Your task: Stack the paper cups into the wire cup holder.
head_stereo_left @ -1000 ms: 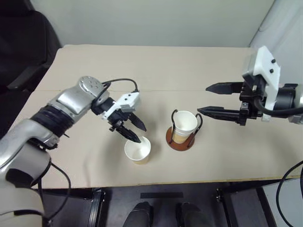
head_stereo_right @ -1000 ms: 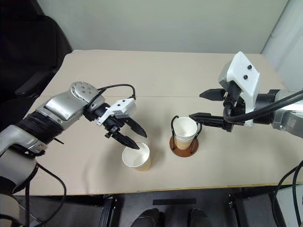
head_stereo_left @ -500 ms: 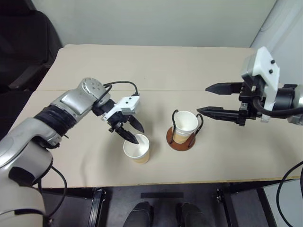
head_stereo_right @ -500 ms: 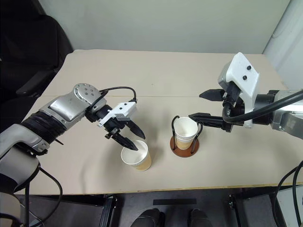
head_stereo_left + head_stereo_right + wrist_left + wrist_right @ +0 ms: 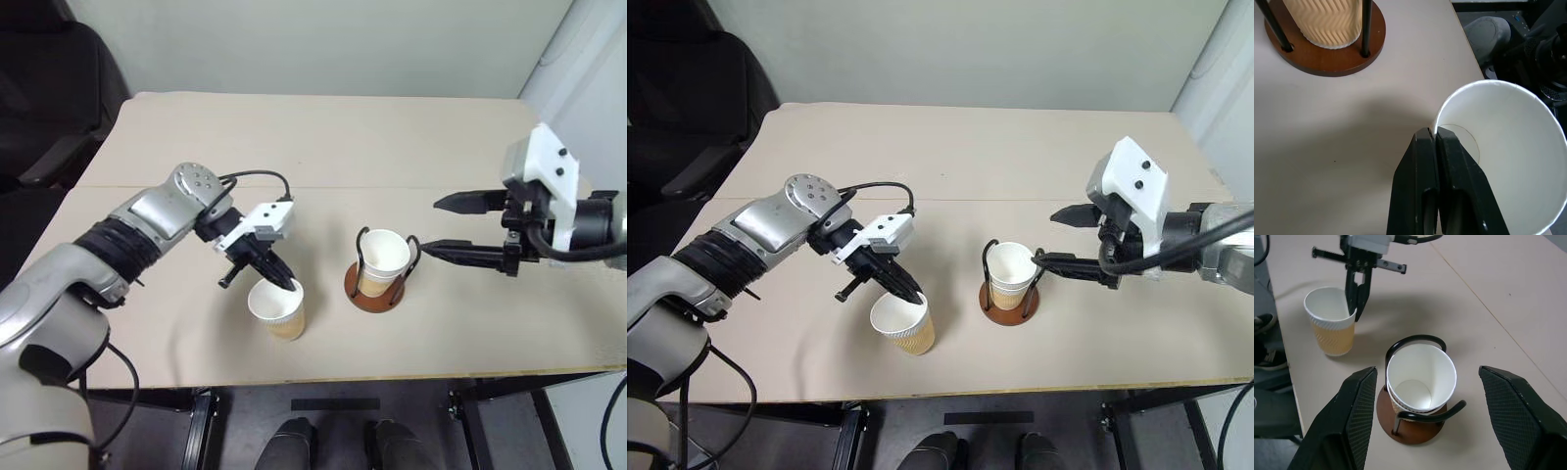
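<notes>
A large beige table [image 5: 392, 147] with a smooth matte top spans most of the head view; a faint seam crosses it from left to right at mid-height. A dark chair [image 5: 49, 88] stands at the upper left corner, off the table's edge.

The left arm's silver and black sleeve comes in from the lower left, and the left gripper [image 5: 911, 291] sits just left of centre. Its two black fingers are pressed together on the rim of a loose cup [image 5: 901, 326], one finger inside the wall and one outside, as the left wrist view shows. This cup stands near the lower centre of the frame, close to the table's front edge. It is tapered, white inside, tan with a ribbed zigzag texture outside, and holds nothing.

The right gripper [image 5: 460, 227] hangs at the right of the frame, its long black fingers spread wide apart and holding nothing, their tips pointing toward the holder.

The cup holder [image 5: 1409, 423] stands just right of centre: a round reddish-brown disc with two thin black wire loops rising from it. Nested cups [image 5: 1420, 379] sit inside the loops, white rim up, with at least two rims showing one in the other; the top one holds nothing.
</notes>
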`<state>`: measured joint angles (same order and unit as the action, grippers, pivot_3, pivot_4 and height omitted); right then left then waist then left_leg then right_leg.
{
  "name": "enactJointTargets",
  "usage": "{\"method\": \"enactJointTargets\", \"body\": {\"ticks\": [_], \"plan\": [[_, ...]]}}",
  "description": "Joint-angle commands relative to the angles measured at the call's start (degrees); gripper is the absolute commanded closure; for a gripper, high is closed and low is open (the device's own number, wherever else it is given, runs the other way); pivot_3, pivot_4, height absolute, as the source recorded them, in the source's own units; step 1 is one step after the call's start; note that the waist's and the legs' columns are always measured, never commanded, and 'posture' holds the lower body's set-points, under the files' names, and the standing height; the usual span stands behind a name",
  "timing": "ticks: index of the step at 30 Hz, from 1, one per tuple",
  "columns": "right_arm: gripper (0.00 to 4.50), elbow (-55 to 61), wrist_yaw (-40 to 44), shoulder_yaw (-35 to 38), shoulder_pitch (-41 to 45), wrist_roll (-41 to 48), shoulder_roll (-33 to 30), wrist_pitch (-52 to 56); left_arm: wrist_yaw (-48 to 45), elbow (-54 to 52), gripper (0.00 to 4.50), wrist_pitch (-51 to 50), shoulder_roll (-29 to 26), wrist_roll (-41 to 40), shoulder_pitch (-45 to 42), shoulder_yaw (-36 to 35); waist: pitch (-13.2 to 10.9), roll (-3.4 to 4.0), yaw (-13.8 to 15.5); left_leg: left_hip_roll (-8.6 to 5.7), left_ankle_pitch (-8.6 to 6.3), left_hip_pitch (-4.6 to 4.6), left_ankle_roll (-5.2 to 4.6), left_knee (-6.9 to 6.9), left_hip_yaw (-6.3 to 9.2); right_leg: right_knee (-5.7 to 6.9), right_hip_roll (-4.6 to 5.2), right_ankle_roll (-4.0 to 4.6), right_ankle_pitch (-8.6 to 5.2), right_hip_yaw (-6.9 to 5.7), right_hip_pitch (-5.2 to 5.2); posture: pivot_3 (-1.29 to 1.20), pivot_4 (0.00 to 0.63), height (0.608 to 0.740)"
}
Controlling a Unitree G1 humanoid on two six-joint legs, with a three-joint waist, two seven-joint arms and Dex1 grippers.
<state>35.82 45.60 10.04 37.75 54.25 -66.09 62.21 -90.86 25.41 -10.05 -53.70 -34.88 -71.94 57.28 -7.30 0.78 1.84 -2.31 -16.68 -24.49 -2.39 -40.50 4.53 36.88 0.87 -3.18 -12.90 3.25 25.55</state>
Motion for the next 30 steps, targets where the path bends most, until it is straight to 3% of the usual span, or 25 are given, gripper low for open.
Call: {"method": "enactJointTargets", "body": {"ticks": [1,12,19,30], "plan": [[1.16,0.6,3.8,1.5,-1.6,-2.7,-1.7,-5.1,-1.6,-0.8,4.49,0.0,-0.3,-1.0,-1.9,-1.0,0.0,0.00,0.0,0.00,0.00,0.00,0.00,0.00,0.00,0.00,0.00,0.00,0.00,0.00,0.00,0.00,0.150,0.740],[1.16,-0.2,16.5,-1.3,-5.0,-8.2,-3.0,-16.6,-1.6,-0.4,4.49,1.4,-1.6,-0.6,-4.4,-0.2,0.0,0.00,0.0,0.00,0.00,0.01,0.00,0.00,-0.01,0.00,0.00,0.00,0.00,0.02,-0.02,0.00,0.150,0.740],[1.16,-2.3,17.7,-4.1,-3.6,-10.6,-4.3,-15.5,-1.6,3.3,4.49,2.4,-1.0,-1.3,-9.2,-1.1,0.0,-0.01,0.0,0.00,0.00,0.00,0.00,-0.02,0.00,0.00,0.00,0.00,0.00,0.02,-0.02,0.00,0.150,0.740],[1.16,-9.4,19.9,-4.6,3.6,-10.4,-6.5,-11.2,-1.6,12.8,4.49,3.3,4.4,-3.9,-18.9,-2.7,0.0,-0.01,0.0,-0.01,0.00,0.00,0.00,0.07,-0.01,-0.05,0.03,-0.04,0.03,0.02,-0.03,0.00,0.150,0.740]]}}
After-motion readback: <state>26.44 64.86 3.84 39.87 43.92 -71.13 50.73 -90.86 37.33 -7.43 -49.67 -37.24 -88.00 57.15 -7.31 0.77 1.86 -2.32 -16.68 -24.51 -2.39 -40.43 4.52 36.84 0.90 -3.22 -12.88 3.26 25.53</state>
